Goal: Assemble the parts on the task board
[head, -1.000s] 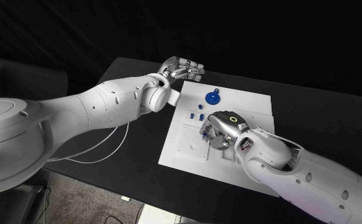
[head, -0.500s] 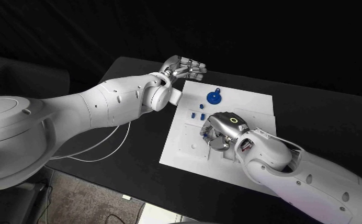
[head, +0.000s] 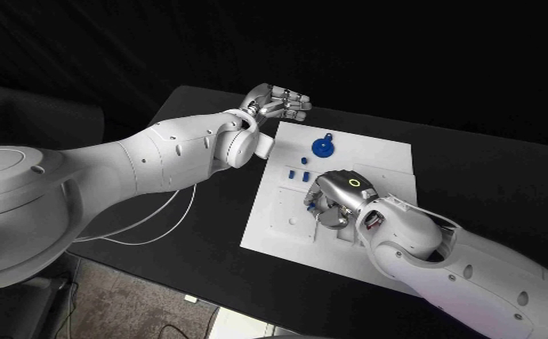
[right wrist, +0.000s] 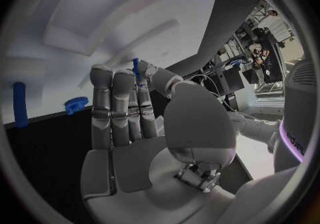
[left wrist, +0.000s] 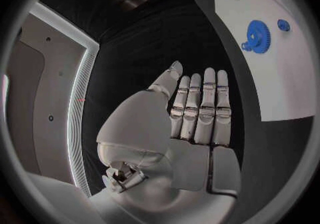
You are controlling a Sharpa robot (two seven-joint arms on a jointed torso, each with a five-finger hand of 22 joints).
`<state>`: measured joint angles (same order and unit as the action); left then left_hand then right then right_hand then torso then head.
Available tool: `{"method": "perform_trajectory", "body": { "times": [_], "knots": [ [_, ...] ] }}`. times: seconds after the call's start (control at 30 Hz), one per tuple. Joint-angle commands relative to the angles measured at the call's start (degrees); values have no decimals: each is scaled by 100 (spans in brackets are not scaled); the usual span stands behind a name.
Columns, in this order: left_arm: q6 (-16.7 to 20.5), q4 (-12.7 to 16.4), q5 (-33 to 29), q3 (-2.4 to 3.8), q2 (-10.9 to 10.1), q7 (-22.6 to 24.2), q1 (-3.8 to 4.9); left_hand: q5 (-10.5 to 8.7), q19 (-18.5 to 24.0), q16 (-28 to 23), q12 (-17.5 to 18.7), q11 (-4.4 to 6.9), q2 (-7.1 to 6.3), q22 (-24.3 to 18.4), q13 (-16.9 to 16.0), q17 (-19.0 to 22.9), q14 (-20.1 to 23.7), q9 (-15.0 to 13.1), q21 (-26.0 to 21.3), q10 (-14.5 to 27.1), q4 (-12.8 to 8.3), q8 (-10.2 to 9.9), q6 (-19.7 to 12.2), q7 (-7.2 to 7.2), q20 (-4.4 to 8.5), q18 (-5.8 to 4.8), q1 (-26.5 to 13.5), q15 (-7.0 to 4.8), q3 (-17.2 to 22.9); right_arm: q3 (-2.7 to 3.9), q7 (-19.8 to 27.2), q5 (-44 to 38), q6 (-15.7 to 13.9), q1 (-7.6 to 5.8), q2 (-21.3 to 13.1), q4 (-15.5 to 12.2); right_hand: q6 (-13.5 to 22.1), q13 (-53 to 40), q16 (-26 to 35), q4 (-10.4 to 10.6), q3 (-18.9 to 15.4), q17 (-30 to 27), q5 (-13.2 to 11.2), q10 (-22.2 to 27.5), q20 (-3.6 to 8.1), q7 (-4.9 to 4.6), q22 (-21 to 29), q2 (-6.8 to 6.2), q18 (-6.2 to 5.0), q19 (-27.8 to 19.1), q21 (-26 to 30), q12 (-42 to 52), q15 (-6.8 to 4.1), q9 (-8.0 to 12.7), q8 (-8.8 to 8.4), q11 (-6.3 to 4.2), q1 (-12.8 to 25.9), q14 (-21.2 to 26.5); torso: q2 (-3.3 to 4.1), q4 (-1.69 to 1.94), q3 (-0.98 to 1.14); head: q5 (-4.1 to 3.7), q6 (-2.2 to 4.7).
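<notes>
The white task board (head: 382, 155) lies in the middle of the black table. A blue gear (head: 323, 147) sits near its far edge, with small blue pegs (head: 299, 174) closer in. My right hand (head: 333, 199) hovers low over the board's middle. In the right wrist view it (right wrist: 133, 128) pinches a thin blue peg (right wrist: 136, 66) between thumb and fingertip, above the board (right wrist: 100, 0). My left hand (head: 279, 104) is off the board's far left corner; in the left wrist view it (left wrist: 183, 128) holds nothing, fingers straight, with the gear (left wrist: 255, 34) beyond.
The board has raised white blocks and recesses (head: 394, 177) on its right half. A blue peg (right wrist: 20, 104) and the gear (right wrist: 76, 104) lie past my right hand's fingers. White cables (head: 160, 228) hang off the table's left side.
My right hand has shifted slightly over the middle of the board. The left arm has not moved.
</notes>
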<state>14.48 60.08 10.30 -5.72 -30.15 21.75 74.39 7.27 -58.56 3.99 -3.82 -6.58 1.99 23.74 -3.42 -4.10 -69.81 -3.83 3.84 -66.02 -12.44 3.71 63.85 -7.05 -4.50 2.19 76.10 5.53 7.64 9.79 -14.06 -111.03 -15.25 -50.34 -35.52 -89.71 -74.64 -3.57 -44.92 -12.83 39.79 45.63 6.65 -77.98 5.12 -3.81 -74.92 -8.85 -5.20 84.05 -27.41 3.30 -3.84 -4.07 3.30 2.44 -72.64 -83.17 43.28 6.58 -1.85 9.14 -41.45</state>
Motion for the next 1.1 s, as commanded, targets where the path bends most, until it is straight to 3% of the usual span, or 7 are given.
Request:
{"method": "perform_trajectory", "body": {
  "times": [0.03,0.4,0.73,1.1],
  "knots": [
    [-43,5,-33,5,1,83,3,-38,-32,-22,28,-4,13,-5,6,3,37,-4,39,26,-1,-9,-16,4,4,64,14,3,-34,-5,-123,-183,-34,15,-9,-12,-46,-8,-31,-4,31,-5,-10,-236,38,-1,-239,20,-111,232,4,22,-38,-9,37,-169,-24,8,-1,1,-1,-10,3],
    [-81,-2,-34,5,-22,61,3,-54,-48,-22,28,-11,12,-123,5,2,59,-4,36,51,42,-9,-2,13,-8,65,11,13,-87,-5,-155,-196,-103,19,-26,-32,-51,-8,-41,-7,64,-10,-57,-242,40,0,-247,11,-111,235,-12,22,-40,-9,36,-171,-23,11,-3,-1,-5,-8,13],
    [-87,-10,-34,4,5,61,3,-55,-53,-22,27,-12,13,-149,5,2,61,-4,38,53,48,-9,-2,13,-8,65,15,14,-95,-11,-129,-173,77,19,30,-11,-53,-8,-46,-4,57,-13,-46,-241,37,0,-249,7,-107,233,-17,22,-39,-10,37,-171,-17,12,-1,-4,-10,-19,0],
    [-92,-23,-34,5,50,65,3,-57,-64,-22,27,-13,16,-207,6,2,65,-5,42,57,62,-9,-1,13,-10,66,24,16,-111,-148,-144,-205,348,19,130,12,-49,-8,-53,-9,-8,-25,0,-232,36,-2,-248,25,-102,226,3,21,-37,-9,37,-169,-20,15,-2,-4,-11,-9,-45]
  ]
}}
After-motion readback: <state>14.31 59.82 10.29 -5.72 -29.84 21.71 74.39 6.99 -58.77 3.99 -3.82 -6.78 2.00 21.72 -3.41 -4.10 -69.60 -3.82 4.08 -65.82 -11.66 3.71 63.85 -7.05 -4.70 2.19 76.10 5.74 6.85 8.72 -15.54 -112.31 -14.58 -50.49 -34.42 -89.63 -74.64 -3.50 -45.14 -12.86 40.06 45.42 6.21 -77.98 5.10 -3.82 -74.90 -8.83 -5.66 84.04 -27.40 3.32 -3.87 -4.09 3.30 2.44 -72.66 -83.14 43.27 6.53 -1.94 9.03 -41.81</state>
